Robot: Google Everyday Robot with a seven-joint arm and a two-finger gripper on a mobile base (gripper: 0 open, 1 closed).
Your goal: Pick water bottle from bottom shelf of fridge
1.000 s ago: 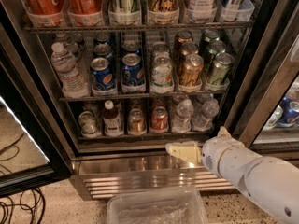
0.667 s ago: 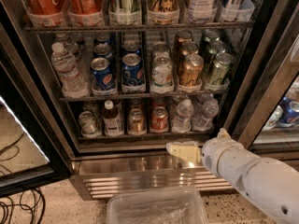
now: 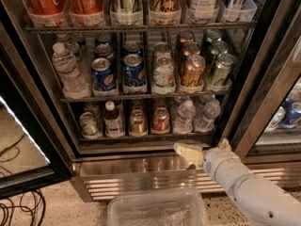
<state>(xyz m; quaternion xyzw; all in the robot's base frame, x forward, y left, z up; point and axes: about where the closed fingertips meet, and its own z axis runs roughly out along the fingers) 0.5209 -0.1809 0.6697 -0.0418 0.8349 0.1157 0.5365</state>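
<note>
The fridge stands open in the camera view. Two small clear water bottles with white caps, one beside the other, stand at the right end of the bottom shelf. My gripper hangs just below and in front of that shelf, under the water bottles and over the steel base grille. Its cream fingers are spread apart and hold nothing.
Cans and a dark-liquid bottle fill the left of the bottom shelf. A taller labelled water bottle and cans stand on the rack above. The glass door hangs open at left. A clear plastic bin sits on the floor below; cables lie at left.
</note>
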